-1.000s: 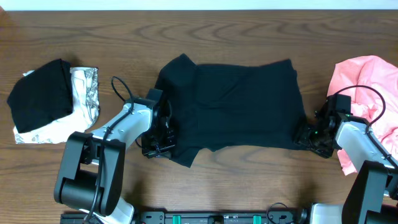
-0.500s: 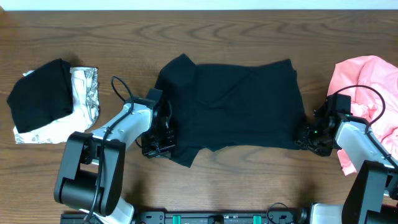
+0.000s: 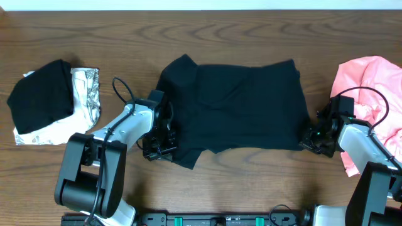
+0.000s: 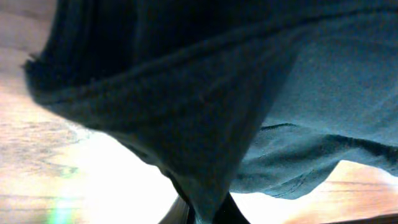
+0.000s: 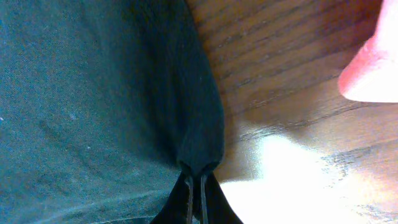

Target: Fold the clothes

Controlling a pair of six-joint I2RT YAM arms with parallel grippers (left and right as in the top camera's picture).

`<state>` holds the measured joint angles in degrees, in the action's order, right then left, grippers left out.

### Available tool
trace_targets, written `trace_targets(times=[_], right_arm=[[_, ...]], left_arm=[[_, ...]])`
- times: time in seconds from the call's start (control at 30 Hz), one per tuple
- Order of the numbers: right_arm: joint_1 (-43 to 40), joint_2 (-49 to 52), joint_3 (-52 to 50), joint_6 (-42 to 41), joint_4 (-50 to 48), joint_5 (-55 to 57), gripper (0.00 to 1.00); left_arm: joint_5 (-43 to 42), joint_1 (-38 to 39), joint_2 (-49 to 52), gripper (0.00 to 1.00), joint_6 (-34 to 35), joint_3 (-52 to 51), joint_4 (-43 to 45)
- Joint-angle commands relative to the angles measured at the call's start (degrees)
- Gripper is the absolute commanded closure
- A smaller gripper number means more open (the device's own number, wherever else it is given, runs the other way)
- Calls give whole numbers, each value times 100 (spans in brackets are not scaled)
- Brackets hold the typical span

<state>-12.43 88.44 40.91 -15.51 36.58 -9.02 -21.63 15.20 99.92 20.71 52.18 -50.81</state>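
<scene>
Well to the outside of the left fingers, a folded black garment (image 3: 41, 94) lies on a white-grey patterned garment (image 3: 85, 91), apparently already dealt with. The left gripper (image 3: 164, 145) is clenched on the near left edge of the black T-shirt (image 3: 239, 107); in its wrist view the cloth bunches and rises straight out of the pinched fingertips. The shirt lies spread on the table (image 3: 251, 188) between the two grippers, one sleeve poking out beyond the left fingers. The right gripper (image 3: 309, 138) is clamped on the shirt's near right edge, a small fold of hem caught between its tips. The salmon-pink garment (image 3: 370, 81) waits just outside the right fingers. The step in hand looks like the first fold. Next, both arms probably need to lift together and carry the near edge away over the shirt, keeping the cloth taut and level so that neither corner slips.
</scene>
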Motion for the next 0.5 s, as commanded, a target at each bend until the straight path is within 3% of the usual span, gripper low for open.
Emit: trace_targets(times=[0.0, 0.47], right_arm=[[44, -76, -4, 37, -9, -2, 99], [35, -848, 155, 96, -66, 0, 99]], left_arm=[[70, -20, -214, 94, -168, 68, -63], [780, -20, -1572, 94, -260, 68, 264]])
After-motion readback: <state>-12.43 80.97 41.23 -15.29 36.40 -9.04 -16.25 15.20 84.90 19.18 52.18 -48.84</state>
